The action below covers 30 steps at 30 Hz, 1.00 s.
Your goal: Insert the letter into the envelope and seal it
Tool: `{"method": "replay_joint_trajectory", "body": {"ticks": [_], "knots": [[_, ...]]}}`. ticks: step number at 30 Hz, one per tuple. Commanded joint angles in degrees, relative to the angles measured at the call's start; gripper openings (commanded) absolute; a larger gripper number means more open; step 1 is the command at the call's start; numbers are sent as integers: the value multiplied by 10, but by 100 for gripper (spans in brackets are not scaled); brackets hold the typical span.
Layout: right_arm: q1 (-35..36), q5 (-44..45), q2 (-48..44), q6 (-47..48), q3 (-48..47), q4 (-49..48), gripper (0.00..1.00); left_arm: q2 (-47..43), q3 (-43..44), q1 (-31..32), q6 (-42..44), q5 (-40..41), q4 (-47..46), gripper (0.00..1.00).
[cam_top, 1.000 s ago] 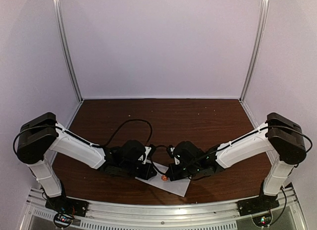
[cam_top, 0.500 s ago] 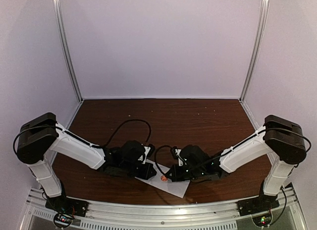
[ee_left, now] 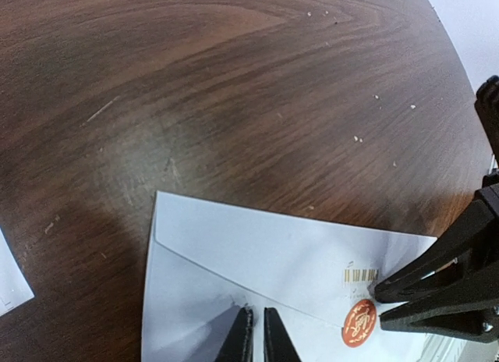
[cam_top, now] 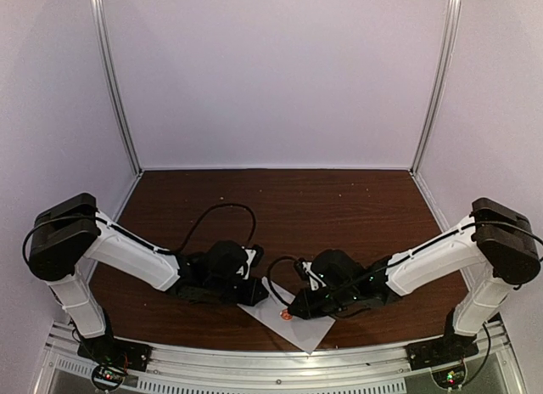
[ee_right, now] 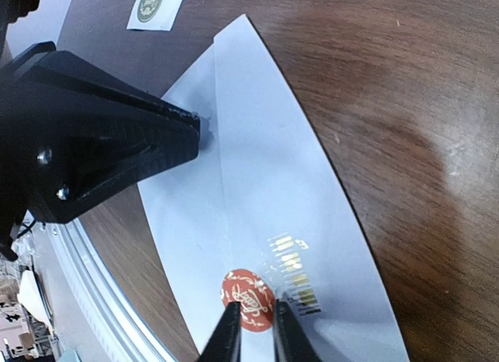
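Observation:
The pale envelope (cam_top: pixel 299 328) lies flat near the table's front edge, its pointed flap folded down. It also shows in the left wrist view (ee_left: pixel 257 245) and the right wrist view (ee_right: pixel 257 167). A round red sticker (ee_right: pixel 248 299) sits on the flap's tip, beside a small gold barcode (ee_right: pixel 295 272). My right gripper (ee_right: pixel 256 314) is shut to a narrow gap with its tips down on the sticker (cam_top: pixel 286 312). My left gripper (ee_left: pixel 256 319) is shut and presses on the envelope's body just below the flap edge. No letter is visible.
A white card with a green round sticker (ee_right: pixel 156 3) lies on the table beyond the envelope's far corner; its edge shows in the left wrist view (ee_left: pixel 12 276). The metal rail (cam_top: pixel 271 364) runs along the front edge, close to the envelope's near corner.
My right gripper has slid toward the front edge, staying on the red sticker, and the envelope's near corner has shifted closer to the rail. The left gripper has barely moved.

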<state>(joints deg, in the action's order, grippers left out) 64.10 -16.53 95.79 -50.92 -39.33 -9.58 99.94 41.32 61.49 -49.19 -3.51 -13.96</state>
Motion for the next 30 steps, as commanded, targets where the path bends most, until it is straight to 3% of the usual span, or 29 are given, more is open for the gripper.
{"method": "replay_joint_trajectory", "body": {"ticks": [1, 6, 15, 30], "knots": [[3, 17, -27, 14, -19, 67, 21, -23, 0, -1, 12, 12, 0, 8], [2, 22, -16, 18, -44, 66, 22, -46, -10, -1, 10, 10, 8, 8], [2, 8, 24, 7, -55, 26, 12, -55, -9, -1, 16, 5, 12, 8], [4, 10, 25, -37, 24, -18, 9, -10, -59, -1, -6, -14, -52, 7]]}}
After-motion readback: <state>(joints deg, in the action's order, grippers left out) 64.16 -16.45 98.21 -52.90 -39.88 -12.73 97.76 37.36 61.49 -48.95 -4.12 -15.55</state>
